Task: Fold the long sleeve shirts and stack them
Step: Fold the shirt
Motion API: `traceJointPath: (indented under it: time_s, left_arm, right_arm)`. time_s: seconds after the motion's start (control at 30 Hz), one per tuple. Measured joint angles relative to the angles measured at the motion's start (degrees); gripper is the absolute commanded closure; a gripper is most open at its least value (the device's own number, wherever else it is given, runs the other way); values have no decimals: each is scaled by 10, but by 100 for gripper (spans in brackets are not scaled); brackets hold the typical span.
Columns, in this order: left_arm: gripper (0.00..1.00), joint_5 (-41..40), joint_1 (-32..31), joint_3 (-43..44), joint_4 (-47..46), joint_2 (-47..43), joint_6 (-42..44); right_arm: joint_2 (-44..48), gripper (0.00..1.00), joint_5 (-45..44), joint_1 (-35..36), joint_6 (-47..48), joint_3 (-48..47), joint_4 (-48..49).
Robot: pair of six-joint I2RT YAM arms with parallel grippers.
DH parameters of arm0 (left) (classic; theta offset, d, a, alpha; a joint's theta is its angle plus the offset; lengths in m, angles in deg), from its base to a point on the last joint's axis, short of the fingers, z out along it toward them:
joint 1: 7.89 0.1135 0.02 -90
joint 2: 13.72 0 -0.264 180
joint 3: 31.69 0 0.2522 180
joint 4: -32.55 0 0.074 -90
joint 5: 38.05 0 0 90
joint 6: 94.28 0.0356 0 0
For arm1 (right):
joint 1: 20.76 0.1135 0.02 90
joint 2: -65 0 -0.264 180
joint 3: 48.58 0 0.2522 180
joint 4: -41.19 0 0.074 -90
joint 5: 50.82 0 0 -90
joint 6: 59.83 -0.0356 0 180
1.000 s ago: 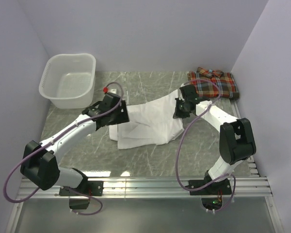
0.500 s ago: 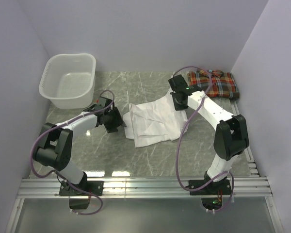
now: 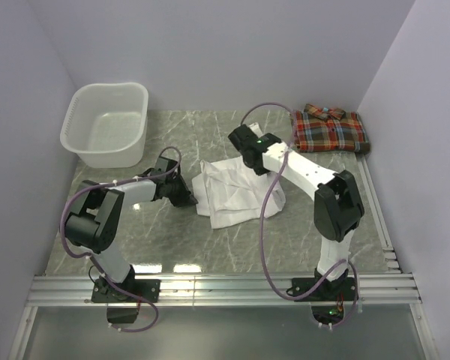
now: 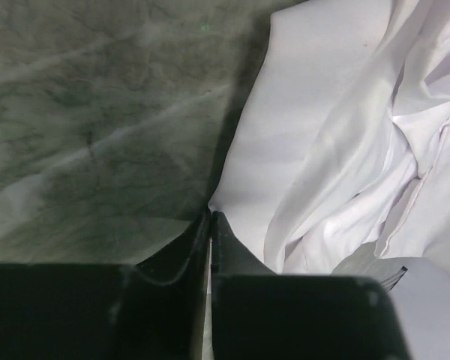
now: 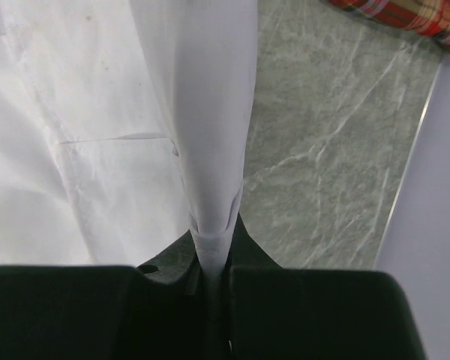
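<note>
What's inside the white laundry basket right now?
Inside the laundry basket only its own bare floor shows; the white shirt and plaid shirt lie outside it on the table. Its near wall may cover a thin strip of floor.

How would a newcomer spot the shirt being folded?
On the marble table, look between the white basket at the far left and the folded plaid shirt at the far right. The white shirt lies there, plain and rumpled, with the right gripper pinching a fold.
</note>
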Motion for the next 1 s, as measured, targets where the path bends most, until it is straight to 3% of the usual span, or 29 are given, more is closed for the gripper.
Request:
traceJointPath:
  time_s: [0.47, 0.83, 0.87, 0.93, 1.0]
  left_arm:
    - [99, 1, -13, -11, -28, -1, -10]
    - [99, -1, -18, -33, -53, -12, -26]
    - [99, -1, -19, -35, -55, -12, -26]
    - [99, -3, -20, -37, -58, -14, -29]
    - [99, -4, -21, -40, -61, -16, -33]
  right_arm:
    - [-124, 96, -139, 153, -61, -83, -75]
    - [-210, 87, -142, 229, -91, -177, -108]
    - [-210, 78, -139, 229, -93, -183, -108]
    - [-210, 73, -133, 229, -96, -194, -105]
    - [-210, 61, -123, 229, -99, -197, -99]
